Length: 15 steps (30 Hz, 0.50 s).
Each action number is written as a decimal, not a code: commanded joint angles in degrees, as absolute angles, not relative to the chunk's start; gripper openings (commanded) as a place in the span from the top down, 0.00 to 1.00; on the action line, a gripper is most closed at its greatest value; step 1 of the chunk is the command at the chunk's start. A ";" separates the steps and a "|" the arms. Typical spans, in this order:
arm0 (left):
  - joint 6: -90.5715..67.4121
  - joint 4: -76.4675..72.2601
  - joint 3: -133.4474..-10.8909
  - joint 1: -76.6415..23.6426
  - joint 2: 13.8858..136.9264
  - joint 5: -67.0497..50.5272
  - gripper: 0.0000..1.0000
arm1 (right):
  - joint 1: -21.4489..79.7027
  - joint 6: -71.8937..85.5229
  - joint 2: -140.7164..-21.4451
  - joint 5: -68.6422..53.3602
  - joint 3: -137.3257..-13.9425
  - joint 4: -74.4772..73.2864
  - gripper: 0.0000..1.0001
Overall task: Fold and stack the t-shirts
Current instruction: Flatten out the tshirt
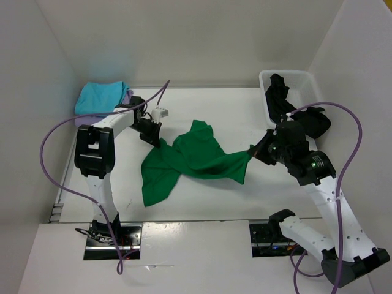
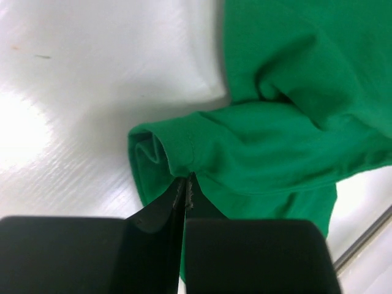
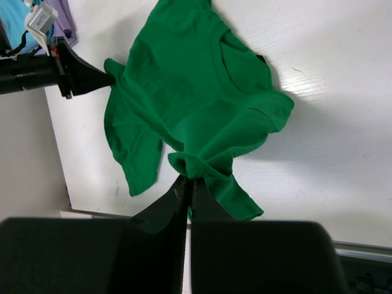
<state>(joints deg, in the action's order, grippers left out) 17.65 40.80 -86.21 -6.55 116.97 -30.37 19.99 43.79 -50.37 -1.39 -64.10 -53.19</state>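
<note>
The left gripper (image 2: 185, 188) has its fingers pinched together on a sleeve hem of the bright green cloth t-shirt (image 1: 196, 156). The right gripper (image 3: 187, 182) is likewise clamped on the opposite sleeve. Between them the shirt spans the middle of the white table (image 1: 233, 110), crumpled, with its lower part trailing toward 7 o'clock. At 10 o'clock lies a folded turquoise blue t-shirt (image 1: 100, 97), and a lavender purple t-shirt (image 1: 128, 96) shows at its edge. At 2 o'clock a black t-shirt (image 1: 277, 89) spills from the white plastic bin (image 1: 293, 74).

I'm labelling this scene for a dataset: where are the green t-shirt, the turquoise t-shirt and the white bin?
green t-shirt (image 1: 199, 156), top external view, middle of its body.
turquoise t-shirt (image 1: 101, 96), top external view, its upper face.
white bin (image 1: 297, 72), top external view, far rim.
</note>
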 commanded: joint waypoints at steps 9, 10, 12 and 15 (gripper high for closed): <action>18.46 48.24 -96.28 -2.56 113.73 -39.64 1.00 | 15.92 37.55 -54.64 -1.76 -65.38 -47.21 1.00; 17.41 48.77 -100.16 -1.16 113.73 -39.64 1.00 | 11.73 32.48 -57.89 -2.89 -70.79 -46.59 1.00; 15.57 50.09 -110.25 0.52 113.73 -37.89 1.00 | 6.88 27.53 -70.88 -5.00 -80.72 -46.58 1.00; 11.87 49.58 -134.32 2.54 113.73 -32.80 1.00 | 1.24 24.26 -86.76 -5.01 -117.79 -49.29 1.00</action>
<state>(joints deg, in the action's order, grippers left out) 15.05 51.83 -118.41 0.60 118.06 -33.95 4.89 31.57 -77.34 -4.47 -93.25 -54.52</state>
